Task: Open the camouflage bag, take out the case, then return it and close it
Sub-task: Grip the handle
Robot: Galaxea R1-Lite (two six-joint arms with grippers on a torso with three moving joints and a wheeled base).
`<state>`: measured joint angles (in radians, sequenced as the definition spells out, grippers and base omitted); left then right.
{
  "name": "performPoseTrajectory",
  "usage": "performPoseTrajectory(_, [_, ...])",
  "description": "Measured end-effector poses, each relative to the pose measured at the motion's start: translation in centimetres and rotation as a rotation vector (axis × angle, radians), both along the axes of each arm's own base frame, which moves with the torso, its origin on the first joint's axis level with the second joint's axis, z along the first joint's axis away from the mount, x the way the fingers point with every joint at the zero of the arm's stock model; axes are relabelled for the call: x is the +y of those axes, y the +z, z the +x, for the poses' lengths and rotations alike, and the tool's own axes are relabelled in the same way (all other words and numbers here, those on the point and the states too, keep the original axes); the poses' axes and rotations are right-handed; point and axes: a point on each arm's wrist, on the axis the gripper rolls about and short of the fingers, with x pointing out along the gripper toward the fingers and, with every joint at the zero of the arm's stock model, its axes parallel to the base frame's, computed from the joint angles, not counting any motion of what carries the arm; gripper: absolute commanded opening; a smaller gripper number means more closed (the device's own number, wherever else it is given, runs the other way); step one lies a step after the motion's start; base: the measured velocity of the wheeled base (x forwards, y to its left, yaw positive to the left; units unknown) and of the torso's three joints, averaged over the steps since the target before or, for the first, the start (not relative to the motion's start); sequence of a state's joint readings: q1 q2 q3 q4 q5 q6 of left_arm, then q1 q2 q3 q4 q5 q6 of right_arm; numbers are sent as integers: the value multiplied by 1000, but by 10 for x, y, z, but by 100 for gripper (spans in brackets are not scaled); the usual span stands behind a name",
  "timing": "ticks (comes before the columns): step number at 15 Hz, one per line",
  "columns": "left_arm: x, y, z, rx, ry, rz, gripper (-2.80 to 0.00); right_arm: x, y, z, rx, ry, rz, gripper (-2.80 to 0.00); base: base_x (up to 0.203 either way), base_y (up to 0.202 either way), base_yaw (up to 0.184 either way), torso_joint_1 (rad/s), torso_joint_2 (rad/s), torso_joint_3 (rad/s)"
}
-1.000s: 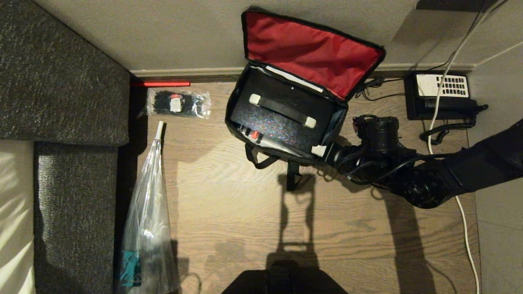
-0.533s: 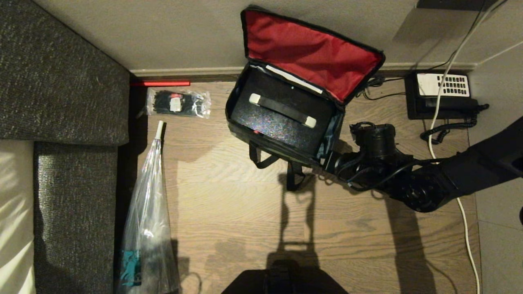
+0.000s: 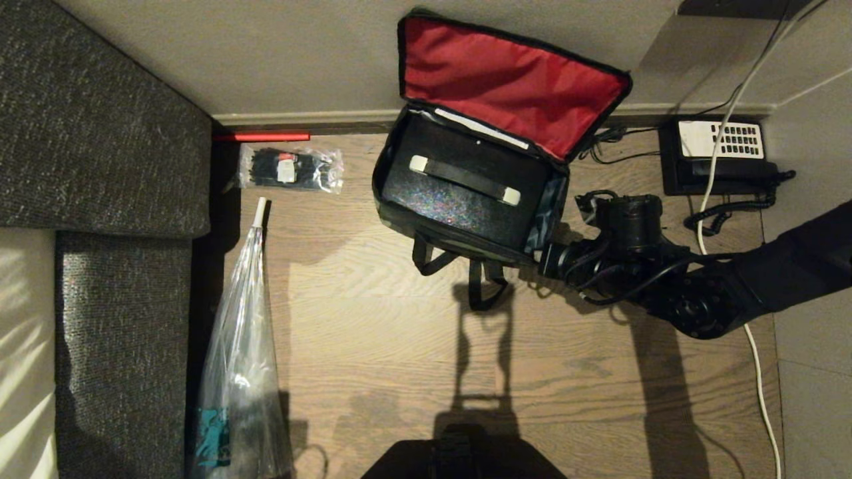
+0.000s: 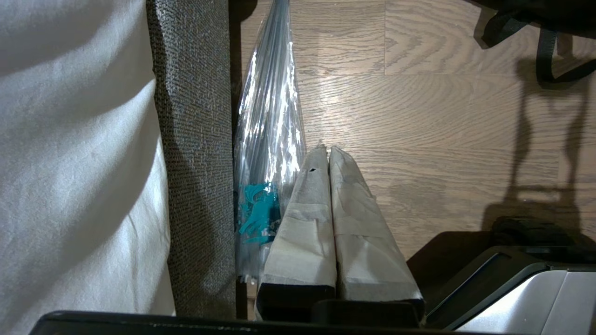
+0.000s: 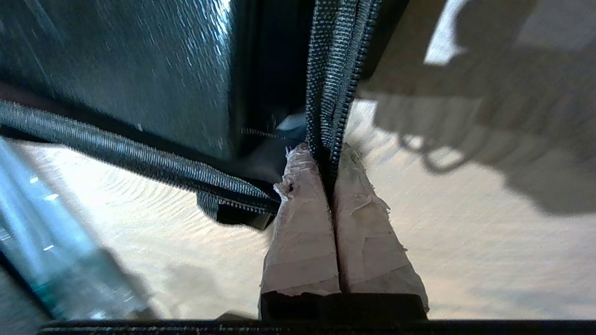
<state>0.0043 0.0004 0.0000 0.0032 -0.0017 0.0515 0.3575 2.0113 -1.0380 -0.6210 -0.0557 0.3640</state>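
Note:
The camouflage bag [image 3: 466,243] stands open on the wooden floor, its red-lined lid [image 3: 512,83] leaning back against the wall. The black case [image 3: 459,203] lies inside it, glittery face and strap handle [image 3: 464,179] up. My right gripper [image 3: 540,258] is at the bag's near right corner. In the right wrist view it [image 5: 326,158] is shut on the bag's zippered rim [image 5: 333,83], with the case's dark side [image 5: 139,70] beside it. My left gripper [image 4: 326,151] is parked low by the sofa, shut on nothing.
A black desk phone [image 3: 719,156] sits by the wall on the right, with a white cable [image 3: 755,346] trailing over the floor. A clear packet of black ties [image 3: 291,167] and a long clear folded umbrella [image 3: 239,372] lie beside the grey sofa [image 3: 100,133].
The case has sunk level into the bag, hiding its red spot. My right gripper has shut on the bag's rim, and the bag has shifted slightly to the right.

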Motion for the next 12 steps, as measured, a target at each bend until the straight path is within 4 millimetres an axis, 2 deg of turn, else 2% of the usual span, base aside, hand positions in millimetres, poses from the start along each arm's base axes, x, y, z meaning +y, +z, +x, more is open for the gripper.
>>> performPoseTrajectory(7, [0,0,0,0,0,0,-280,-17,19,13,-83,34,-21,-280,0,0,0,0,0,0])
performPoseTrajectory(12, [0,0,0,0,0,0,-280,-42,41,25,-171,124,-4,-280,0,0,0,0,0,0])
